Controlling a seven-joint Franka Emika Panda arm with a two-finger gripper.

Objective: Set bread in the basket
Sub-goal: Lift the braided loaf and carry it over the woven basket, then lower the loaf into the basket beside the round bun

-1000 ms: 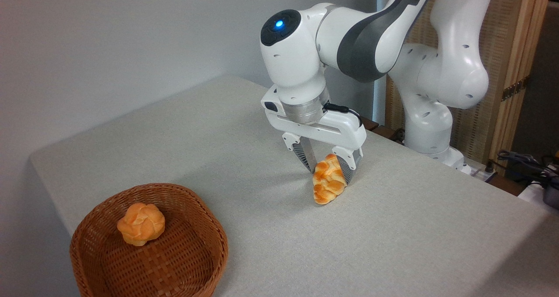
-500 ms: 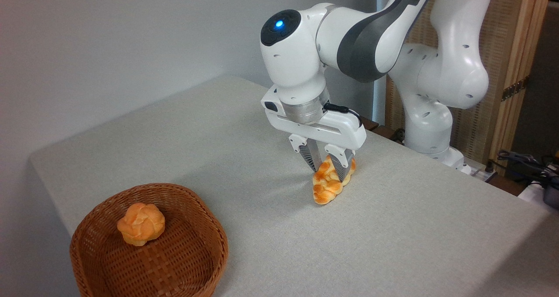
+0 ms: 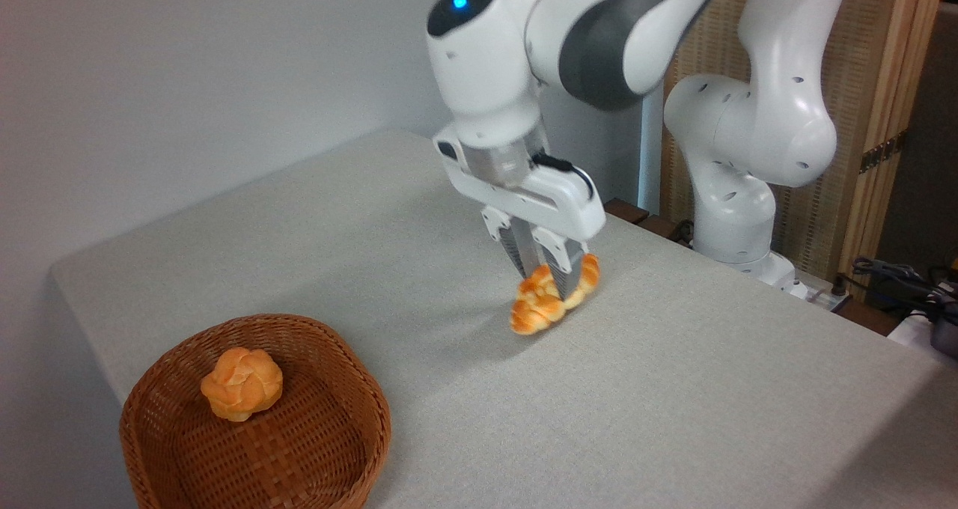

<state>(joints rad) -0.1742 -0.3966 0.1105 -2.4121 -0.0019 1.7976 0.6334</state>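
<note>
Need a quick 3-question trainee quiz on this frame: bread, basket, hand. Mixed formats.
1. True or false: the braided loaf already lies in the basket.
2. What sits inside the basket? A) a round knotted bun B) a cup C) nothing
3. Fill in: the hand is shut on the ____.

Key: 1 false, the loaf is in the hand's grip over the table, right of the basket. 2 A, the bun. 3 loaf.

Even, soft indoor light. The white robot arm is motion-blurred; its faint shadow falls leftward on the grey cloth-covered table. No glare.
</note>
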